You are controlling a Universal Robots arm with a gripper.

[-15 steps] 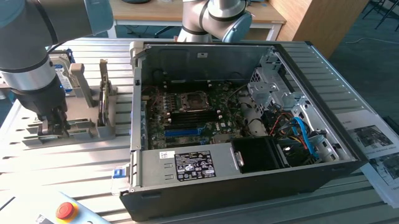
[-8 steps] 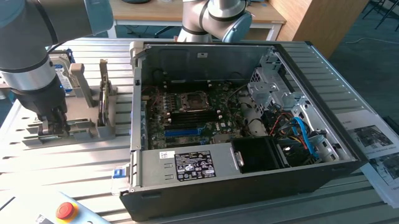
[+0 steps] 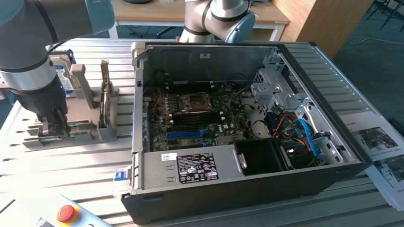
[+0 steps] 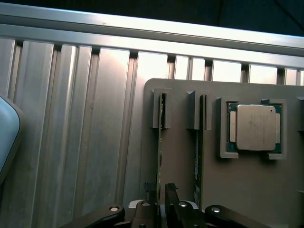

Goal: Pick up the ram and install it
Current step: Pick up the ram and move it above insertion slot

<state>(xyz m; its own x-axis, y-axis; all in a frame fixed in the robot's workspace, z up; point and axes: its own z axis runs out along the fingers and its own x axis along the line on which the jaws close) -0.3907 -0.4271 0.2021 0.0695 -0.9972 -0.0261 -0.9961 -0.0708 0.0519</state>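
Your gripper (image 4: 160, 188) is clenched on the ram (image 4: 160, 152), one finger pressed against each face of the thin green stick near its middle. The ram stands on edge in its slot of the grey holder (image 4: 183, 166). A second green stick (image 4: 200, 152) stands in the neighbouring slot, just beside the ram and parallel to it, and the fingers are not touching it. In a square recess on the far side of that second stick you can see a processor chip (image 4: 256, 127) lying flat, metal lid up. The holder rests on the ribbed aluminium table (image 4: 95, 142).

In the exterior view the gripper (image 3: 54, 128) is down at the holder (image 3: 85, 130) on the exterior view's left, the arm standing upright above it. The open computer case (image 3: 252, 189) lies well apart to the exterior view's right, its motherboard (image 3: 189, 118) exposed, with a blue expansion slot (image 3: 188, 134) near the board's near edge.
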